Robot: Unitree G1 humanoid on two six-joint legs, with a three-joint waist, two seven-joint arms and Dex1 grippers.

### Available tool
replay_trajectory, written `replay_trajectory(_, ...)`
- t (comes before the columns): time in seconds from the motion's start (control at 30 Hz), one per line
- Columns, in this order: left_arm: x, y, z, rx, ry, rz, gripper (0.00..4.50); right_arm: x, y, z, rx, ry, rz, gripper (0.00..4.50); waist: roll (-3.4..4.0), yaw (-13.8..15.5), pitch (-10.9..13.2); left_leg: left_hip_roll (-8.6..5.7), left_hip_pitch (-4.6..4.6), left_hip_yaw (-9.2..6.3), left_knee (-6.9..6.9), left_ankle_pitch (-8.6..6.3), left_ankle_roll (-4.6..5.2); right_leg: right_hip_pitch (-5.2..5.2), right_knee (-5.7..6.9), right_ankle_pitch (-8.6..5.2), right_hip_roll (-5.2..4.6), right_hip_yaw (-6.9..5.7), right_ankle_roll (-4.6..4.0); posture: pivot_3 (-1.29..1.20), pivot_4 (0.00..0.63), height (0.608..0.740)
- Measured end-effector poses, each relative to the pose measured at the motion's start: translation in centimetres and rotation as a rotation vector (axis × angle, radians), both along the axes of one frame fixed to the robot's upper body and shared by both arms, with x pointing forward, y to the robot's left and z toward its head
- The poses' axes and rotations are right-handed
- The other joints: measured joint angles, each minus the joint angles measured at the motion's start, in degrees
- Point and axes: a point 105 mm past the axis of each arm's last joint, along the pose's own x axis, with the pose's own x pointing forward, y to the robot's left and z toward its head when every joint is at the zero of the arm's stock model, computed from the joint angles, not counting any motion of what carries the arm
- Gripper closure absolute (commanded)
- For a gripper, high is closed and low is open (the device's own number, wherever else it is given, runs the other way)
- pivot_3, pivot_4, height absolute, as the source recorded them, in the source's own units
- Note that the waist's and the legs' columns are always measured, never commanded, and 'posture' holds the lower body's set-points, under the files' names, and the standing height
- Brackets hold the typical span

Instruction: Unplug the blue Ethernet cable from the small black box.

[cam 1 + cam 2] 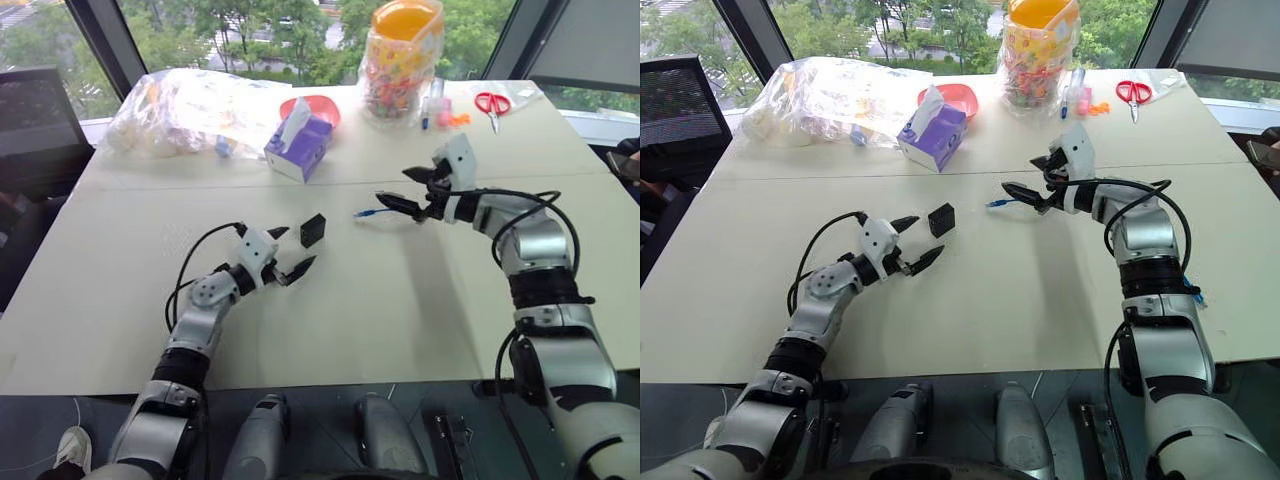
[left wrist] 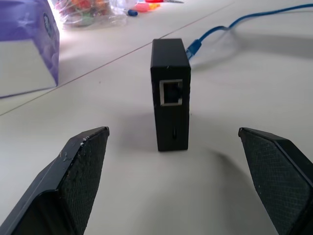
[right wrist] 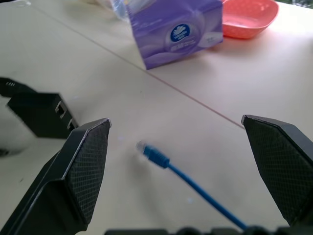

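Note:
The small black box (image 1: 313, 230) stands on its edge on the white table (image 1: 380, 310). Its port (image 2: 171, 91) is empty and faces my left gripper (image 1: 298, 246), which is open a short way in front of it, touching nothing. The blue Ethernet cable (image 3: 195, 186) lies loose on the table. Its free plug (image 1: 362, 213) rests a little to the right of the box. My right gripper (image 1: 408, 190) hovers open just above the cable, and the cable's far stretch is hidden behind it.
A purple tissue box (image 1: 298, 148) and a red bowl (image 1: 320, 104) sit behind the black box. A clear plastic bag (image 1: 185, 110) lies at the back left. A sweet jar with an orange lid (image 1: 402, 60) and scissors (image 1: 491, 103) are at the back right.

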Motion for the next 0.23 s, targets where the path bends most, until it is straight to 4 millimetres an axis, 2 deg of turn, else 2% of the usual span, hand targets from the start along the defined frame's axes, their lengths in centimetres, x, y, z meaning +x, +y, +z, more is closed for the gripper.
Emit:
replay_trajectory(0.13, -1.3, 3.3, -0.1, 0.050, 0.035, 0.059, 0.04, -1.3, -0.6, -1.6, -0.005, 0.026, -0.011, 0.00, 0.02, -0.3, 0.0, 0.03, 0.03, 0.00, -0.05, 0.00, 0.00, -0.01, 0.00, -0.01, 0.01, 0.00, -0.02, 0.00, 0.150, 0.726)
replay_trajectory(0.23, -2.7, 5.4, -0.2, 0.055, 0.083, 0.106, 0.04, -2.4, -1.3, -3.8, -0.003, 0.043, -0.064, 0.00, 0.02, -0.1, 0.0, 0.03, 0.01, 0.00, -0.05, -0.01, 0.00, 0.01, -0.05, -0.04, 0.00, 0.01, -0.07, 0.00, 0.150, 0.726)
